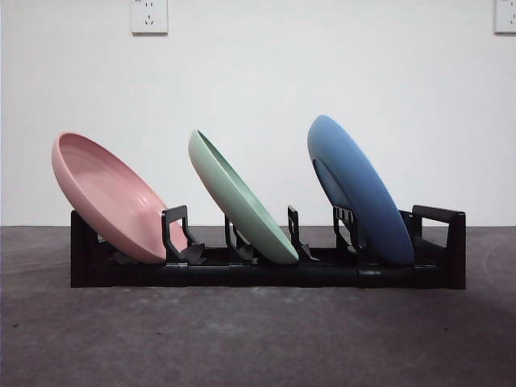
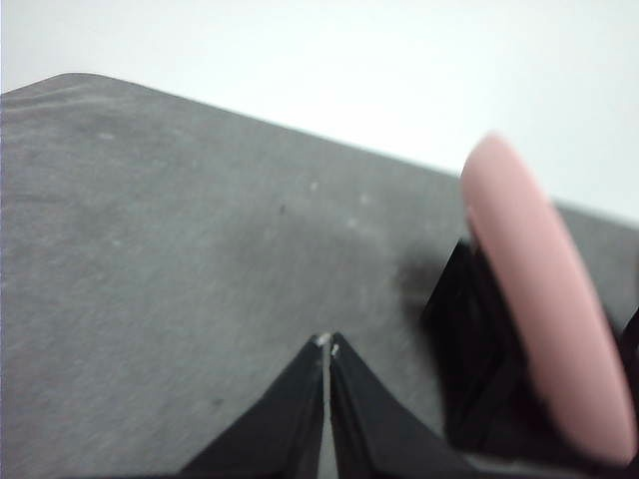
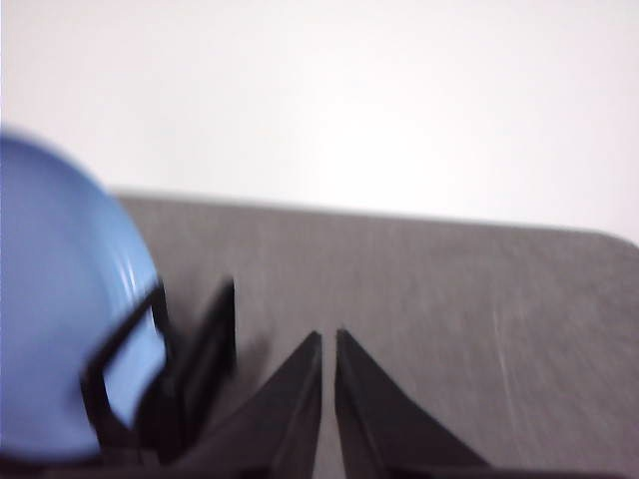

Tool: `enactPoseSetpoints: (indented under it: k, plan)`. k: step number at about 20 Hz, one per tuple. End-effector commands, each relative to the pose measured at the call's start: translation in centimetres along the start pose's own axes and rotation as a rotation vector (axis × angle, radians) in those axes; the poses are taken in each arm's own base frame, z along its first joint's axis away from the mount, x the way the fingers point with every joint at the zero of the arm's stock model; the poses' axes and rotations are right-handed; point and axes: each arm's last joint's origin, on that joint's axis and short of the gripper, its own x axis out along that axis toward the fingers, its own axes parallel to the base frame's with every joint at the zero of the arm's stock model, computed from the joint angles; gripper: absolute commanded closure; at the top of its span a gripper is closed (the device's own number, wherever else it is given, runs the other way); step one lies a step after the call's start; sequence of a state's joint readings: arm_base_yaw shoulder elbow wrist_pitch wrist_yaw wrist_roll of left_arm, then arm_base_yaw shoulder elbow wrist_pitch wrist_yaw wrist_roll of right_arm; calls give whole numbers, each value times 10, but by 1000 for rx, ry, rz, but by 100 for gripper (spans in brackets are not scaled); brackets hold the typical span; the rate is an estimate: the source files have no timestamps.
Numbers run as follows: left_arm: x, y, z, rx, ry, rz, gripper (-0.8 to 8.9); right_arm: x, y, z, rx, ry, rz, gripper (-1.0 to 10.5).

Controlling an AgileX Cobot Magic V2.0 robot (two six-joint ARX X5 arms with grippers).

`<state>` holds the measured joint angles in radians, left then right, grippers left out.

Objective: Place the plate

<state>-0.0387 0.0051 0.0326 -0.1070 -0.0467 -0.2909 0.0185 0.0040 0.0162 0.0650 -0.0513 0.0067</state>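
Leaning in a black rack (image 1: 266, 274) on the grey table (image 1: 258, 339): three plates, all tilted same way, tops toward 10 o'clock in front view, lower rims down in the slots.

Pink plate (image 1: 109, 197) – slot at rack's 9 o'clock end, hollow face showing, lower rim beside a black divider (image 1: 175, 234). Green plate (image 1: 242, 200) – middle slot, seen near edge-on, apart from both neighbours. Blue plate (image 1: 359, 189) – slot toward 3 o'clock end, back face showing, steepest of the three; rack's end handle (image 1: 442, 230) just beyond it.

No arm visible in front view. Nothing gripped by either gripper.

Left gripper (image 2: 328, 344) – jaws together, tips meeting w/ only a hairline slit, nothing between. Hangs over bare table; pink plate (image 2: 544, 299) and dark rack end (image 2: 479, 369) near it, not touching.

Right gripper (image 3: 328, 337) – jaws drawn together, thin gap, nothing held. Over bare table too; blue plate (image 3: 60, 289) w/ rack frame (image 3: 170, 369) near, apart from jaws. View blurred.

Bkgd: white wall (image 1: 258, 81), two sockets up high – one at 11 o'clock (image 1: 149, 16), one at far 1 o'clock corner (image 1: 505, 16).
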Motion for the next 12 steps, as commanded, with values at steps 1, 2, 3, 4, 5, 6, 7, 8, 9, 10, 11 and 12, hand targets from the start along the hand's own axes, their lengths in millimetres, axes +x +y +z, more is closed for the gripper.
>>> enactPoseSetpoints:
  k: [1,2,3,4,5,6,7,8,9,10,11,12]
  plan:
    - [1,-1,1,-105,-49,-20,806,0,0,7,156,-79,1,930]
    - [1,-1,4,-120,-70,-29,806,0,0,9,185,-101,3,930]
    - [0,-2,7,-133,-94,-38,806,-1,0,11,211,-123,8,930]
    - [0,-3,10,-141,-120,-48,806,-1,0,13,234,-139,11,930]
    - [-1,-4,13,-150,-144,-57,806,-1,0,14,262,-155,15,930]
    - [-1,-5,16,-161,-173,-70,807,-1,0,16,291,-171,19,930]
    - [-2,-6,19,-172,-201,-81,807,-2,0,18,331,-189,25,930]
    - [-3,-7,22,-186,-219,-90,806,-2,0,20,357,-198,29,931]
    - [-4,-7,25,-213,-227,-97,806,-2,0,22,379,-202,27,931]
    - [-5,-8,29,-238,-230,-102,806,-3,-1,23,396,-202,12,932]
    - [-7,-10,32,-264,-225,-104,805,-3,-1,25,410,-199,3,932]
    - [-9,-11,38,-294,-215,-105,805,-3,-1,27,424,-190,-1,932]
